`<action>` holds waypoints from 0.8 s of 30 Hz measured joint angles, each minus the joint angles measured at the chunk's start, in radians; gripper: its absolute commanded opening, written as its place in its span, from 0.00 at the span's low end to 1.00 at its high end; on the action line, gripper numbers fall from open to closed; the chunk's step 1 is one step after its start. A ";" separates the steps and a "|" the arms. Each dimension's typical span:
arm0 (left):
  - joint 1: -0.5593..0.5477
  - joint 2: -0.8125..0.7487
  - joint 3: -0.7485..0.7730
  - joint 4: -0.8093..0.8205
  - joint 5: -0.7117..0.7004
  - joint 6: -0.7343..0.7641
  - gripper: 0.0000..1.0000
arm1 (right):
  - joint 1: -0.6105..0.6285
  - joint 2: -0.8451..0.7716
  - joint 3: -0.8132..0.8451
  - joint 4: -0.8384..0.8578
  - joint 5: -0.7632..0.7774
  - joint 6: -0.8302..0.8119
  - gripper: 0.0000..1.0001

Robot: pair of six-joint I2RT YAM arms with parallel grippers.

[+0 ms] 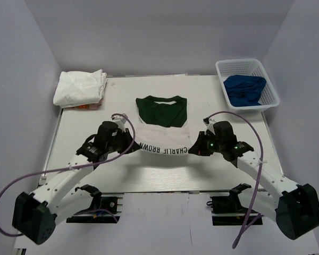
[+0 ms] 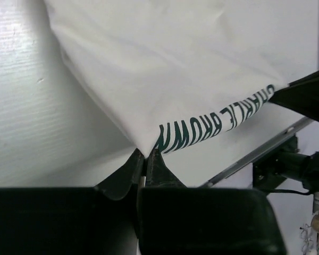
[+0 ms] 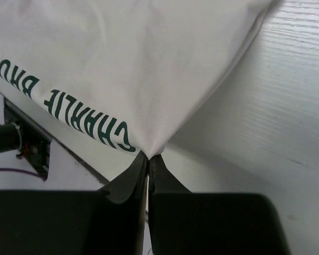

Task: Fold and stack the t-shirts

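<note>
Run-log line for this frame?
phase: fold; left gripper: shut on green-white t-shirt, near-left corner; right gripper: shut on near-right corner; folded white bundle: far-left

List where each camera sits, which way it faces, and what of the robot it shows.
Top: above and behind the bases, facing down on table, shirt, pile and basket; left arm and right arm show.
Left wrist: on the left arm, facing along the left pincer, shut on a shirt corner.
Right wrist: on the right arm, facing along the right pincer, shut on the other corner.
Shared: both wrist views show the shirt's CHARLIE BROWN print.
</note>
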 measured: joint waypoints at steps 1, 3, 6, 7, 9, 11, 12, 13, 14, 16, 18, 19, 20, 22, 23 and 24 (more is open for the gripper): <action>-0.001 -0.037 0.001 0.000 0.000 0.000 0.00 | 0.002 -0.009 0.010 -0.019 -0.010 -0.008 0.00; -0.001 -0.072 0.012 -0.005 -0.003 0.000 0.00 | 0.004 -0.012 0.045 -0.043 -0.024 -0.018 0.00; -0.001 -0.056 0.066 -0.025 -0.039 -0.002 0.00 | 0.004 0.006 0.130 -0.061 -0.030 -0.024 0.00; -0.001 -0.045 0.089 -0.031 -0.057 -0.002 0.00 | 0.004 0.019 0.164 -0.066 -0.029 -0.025 0.00; -0.002 -0.018 0.143 -0.031 -0.103 -0.005 0.00 | 0.003 0.059 0.249 -0.072 -0.023 -0.028 0.00; 0.001 0.011 0.198 -0.034 -0.161 -0.017 0.00 | 0.001 0.107 0.335 -0.073 -0.003 -0.034 0.00; 0.003 0.027 0.224 -0.039 -0.198 -0.027 0.00 | 0.001 0.129 0.368 -0.068 0.007 -0.035 0.00; 0.007 0.048 0.253 -0.048 -0.237 -0.035 0.00 | -0.002 0.150 0.395 -0.061 0.019 -0.037 0.00; 0.008 0.068 0.278 -0.051 -0.267 -0.042 0.00 | -0.005 0.170 0.417 -0.055 0.026 -0.037 0.00; 0.013 0.125 0.338 -0.066 -0.328 -0.047 0.00 | -0.011 0.214 0.460 -0.058 0.044 -0.038 0.00; 0.014 0.191 0.400 -0.068 -0.379 -0.046 0.00 | -0.021 0.269 0.510 -0.056 0.060 -0.038 0.00; 0.014 0.227 0.432 -0.070 -0.404 -0.045 0.00 | -0.027 0.296 0.535 -0.052 0.068 -0.038 0.00; 0.014 0.256 0.456 -0.064 -0.423 -0.044 0.00 | -0.032 0.319 0.555 -0.047 0.072 -0.038 0.00; 0.017 0.327 0.521 -0.076 -0.465 -0.037 0.00 | -0.045 0.364 0.597 -0.046 0.078 -0.037 0.00; 0.019 0.367 0.560 -0.078 -0.486 -0.033 0.00 | -0.052 0.385 0.615 -0.042 0.081 -0.037 0.00; 0.024 0.413 0.600 -0.081 -0.504 -0.026 0.00 | -0.061 0.407 0.634 -0.041 0.082 -0.037 0.00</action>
